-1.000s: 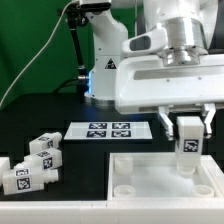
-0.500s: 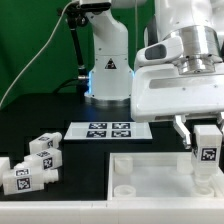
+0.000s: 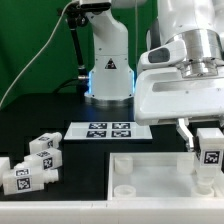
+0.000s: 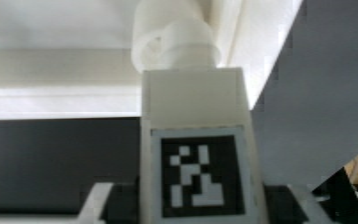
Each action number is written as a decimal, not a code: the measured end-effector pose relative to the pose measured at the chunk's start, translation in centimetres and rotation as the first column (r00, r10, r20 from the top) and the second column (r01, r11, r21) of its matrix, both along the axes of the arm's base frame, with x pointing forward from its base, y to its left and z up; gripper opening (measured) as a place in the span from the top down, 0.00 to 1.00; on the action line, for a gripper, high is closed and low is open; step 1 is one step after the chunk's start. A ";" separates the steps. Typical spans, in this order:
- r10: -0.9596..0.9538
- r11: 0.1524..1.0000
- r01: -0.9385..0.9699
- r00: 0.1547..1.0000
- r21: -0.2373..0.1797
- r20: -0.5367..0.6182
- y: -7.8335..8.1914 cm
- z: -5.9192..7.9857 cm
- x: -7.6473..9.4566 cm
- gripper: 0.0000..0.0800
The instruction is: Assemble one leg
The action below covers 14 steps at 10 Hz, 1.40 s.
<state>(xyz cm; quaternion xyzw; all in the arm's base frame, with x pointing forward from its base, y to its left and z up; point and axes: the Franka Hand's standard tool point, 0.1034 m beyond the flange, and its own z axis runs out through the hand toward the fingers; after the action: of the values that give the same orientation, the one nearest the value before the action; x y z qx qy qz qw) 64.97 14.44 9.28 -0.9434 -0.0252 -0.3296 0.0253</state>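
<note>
Fingers point(image 3: 190, 136) of the gripper point(image 3: 208, 142) are clamped on the leg point(image 3: 210, 172), one on each side, and hold it upright with its tag point(image 3: 212, 155) facing the exterior camera. The wrist view confirms the grasp: the leg fills the centre of that picture, squarely aligned, with the jaws closed against its flanks. In the exterior view the leg hangs at the right edge of the frame, over the far right part of the tray point(image 3: 150, 160). Its lower end overlaps the tray's rim line; whether it touches the tray cannot be determined, and the socket below it is only partly visible. Judged from this, pick-up and transport are complete, and the step in hand is alignment over a corner socket. Lowering, seating and fixing the leg are not yet done, and no leg stands in the tray; the socket at lower centre point(image 3: 125, 187) is vacant. Three or so loose legs point(image 3: 36, 162) lie in a cluster on the black table point(image 3: 60, 120) at lower left, well apart from the tray. Between them and the gripper lies the marker board point(image 3: 108, 130), at frame centre.
</note>
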 end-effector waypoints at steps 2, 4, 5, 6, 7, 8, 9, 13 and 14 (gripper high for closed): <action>-0.002 1.000 0.002 1.000 -0.001 0.003 -0.1 0.0 0.1 0.65; -0.002 1.000 0.002 1.000 -0.001 0.007 -0.1 -0.1 0.2 0.65; -0.003 1.000 0.003 1.000 0.000 0.011 -0.1 -0.1 0.3 0.65; -0.002 1.000 0.002 1.000 0.001 0.013 0.1 -0.1 0.4 0.65; -0.003 1.000 0.003 1.000 0.001 0.015 0.1 -0.1 0.6 0.65; -0.003 1.000 0.003 1.000 0.000 0.005 0.0 -0.4 0.6 0.65; -0.004 1.000 0.004 1.000 -0.001 0.002 -0.1 -0.5 0.5 0.65; -0.003 1.000 0.003 1.000 -0.007 -0.006 -0.2 -1.6 0.2 0.65; -0.003 1.000 0.003 1.000 -0.008 0.000 -0.2 -1.6 0.2 0.65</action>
<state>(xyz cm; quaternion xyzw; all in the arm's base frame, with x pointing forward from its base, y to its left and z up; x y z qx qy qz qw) 65.15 14.29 7.67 -0.9436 -0.0250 -0.3296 0.0213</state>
